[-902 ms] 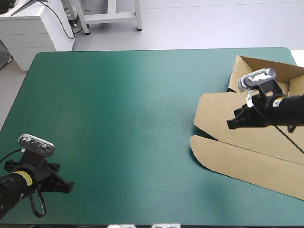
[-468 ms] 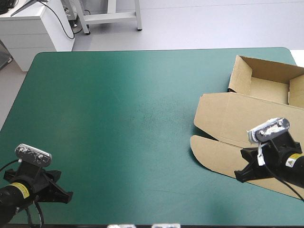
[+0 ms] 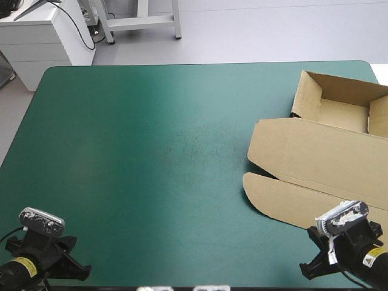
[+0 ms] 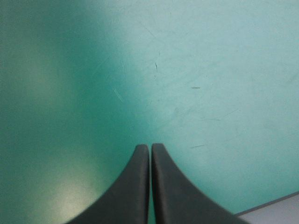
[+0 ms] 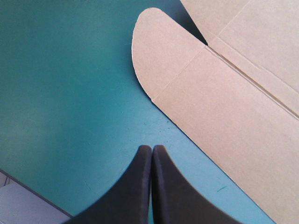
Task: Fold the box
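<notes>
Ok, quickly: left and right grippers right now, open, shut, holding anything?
Left gripper: shut, holding nothing, over the bare teal-green cover.
Right gripper: shut, holding nothing; the box lies ahead of it, untouched.

box (image 3: 321,157): matt board | cover (image 3: 151,151): scuffed teal-green | left pincer (image 4: 150,147): smooth, perhaps plastic

Pale grey floor (image 3: 273,30), white drawer cabinet (image 3: 42,45) (far left), grey metal stand (image 3: 142,22)

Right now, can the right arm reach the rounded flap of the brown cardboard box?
Probably yes. The right claw, shut, sits just short of the rounded flap of the brown cardboard box, with only bare teal-green cover between them.
</notes>
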